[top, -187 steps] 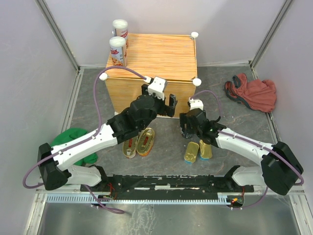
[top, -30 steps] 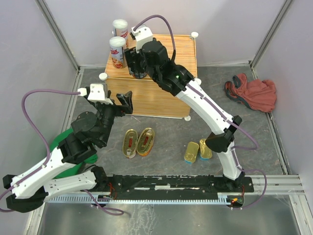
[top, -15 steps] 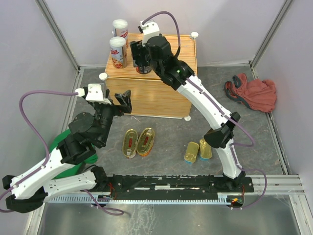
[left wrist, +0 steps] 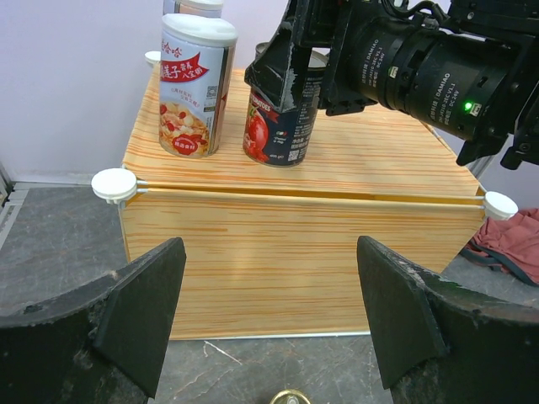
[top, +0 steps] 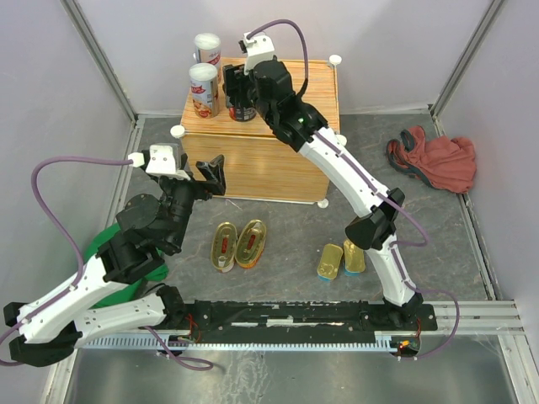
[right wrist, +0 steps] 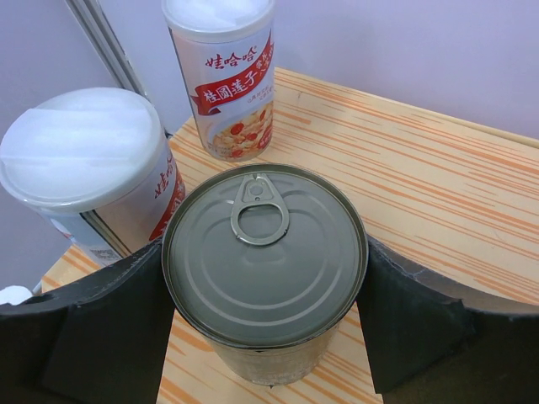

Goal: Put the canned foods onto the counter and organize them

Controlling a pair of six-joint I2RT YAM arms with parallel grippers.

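Observation:
The dark round tin (right wrist: pixel 265 252) stands on the counter (top: pixel 286 93) beside the two tall white-lidded cans (top: pixel 202 87) (top: pixel 206 46). My right gripper (top: pixel 241 91) is shut on the tin, with one finger against each side (right wrist: pixel 101 328). The left wrist view shows the tin (left wrist: pixel 280 118) upright on the counter top (left wrist: pixel 295 244) next to a tall can (left wrist: pixel 195 84). My left gripper (top: pixel 205 172) is open and empty, raised in front of the counter. Two oval gold-red tins (top: pixel 223 246) (top: pixel 251 242) and two rectangular gold-blue tins (top: pixel 329 261) (top: pixel 354 257) lie on the floor.
A red cloth (top: pixel 434 160) lies at the right. A green cloth (top: pixel 157 271) is mostly hidden under my left arm. White ball knobs (top: pixel 335 60) mark the counter's corners. Grey walls close in both sides.
Since six seconds ago my right arm has carried the dark tin from the floor up onto the counter beside the tall cans. In the last second it shifted slightly right. My left arm drew back.

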